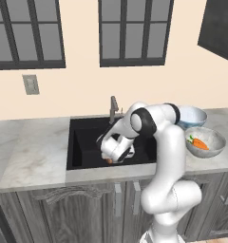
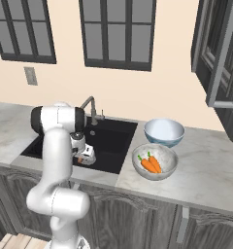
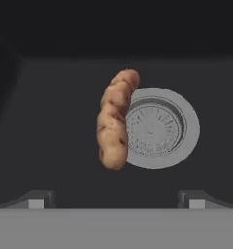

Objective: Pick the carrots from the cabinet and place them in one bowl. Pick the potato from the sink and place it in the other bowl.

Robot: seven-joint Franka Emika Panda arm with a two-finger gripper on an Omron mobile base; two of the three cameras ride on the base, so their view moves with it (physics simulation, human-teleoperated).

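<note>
- I've got the counter (image 2: pixel 206 160) spanning both base views, pale marbled stone, with the sink (image 1: pixel 85 137) sunk into its middle.
- Cabinet (image 2: pixel 220 58) sits at about 2 o'clock in the right base view; its door hangs open, and the light bar handle (image 2: pixel 219 58) faces me.
- Sink is a black basin; the faucet (image 1: pixel 113 110) stands at its 12 o'clock edge in the left base view.
- Arm (image 1: pixel 163 156) folds over and down into the basin from the front edge.
- Pale blue-white bowl (image 2: pixel 164 131) is on the counter at 3 o'clock of the sink. I see nothing in it from here.
- Mottled grey bowl (image 2: pixel 155 161) is just beside it, at its 7 o'clock in the right base view, nearer the counter front.
- Both carrots (image 2: pixel 150 164) lie inside the mottled bowl, side by side, green tops pointing to roughly 11 o'clock.
- Round metal drain (image 3: pixel 159 128) is on the sink floor, right of centre in the hand view.
- Potato (image 3: pixel 115 119) lies on the sink floor, long axis running 12 to 6 in the hand view, and overlaps the drain's 9 o'clock edge.
- Gripper (image 3: pixel 116 198) is released: fingertips spread wide at the bottom of the hand view, above the potato, touching nothing.
</note>
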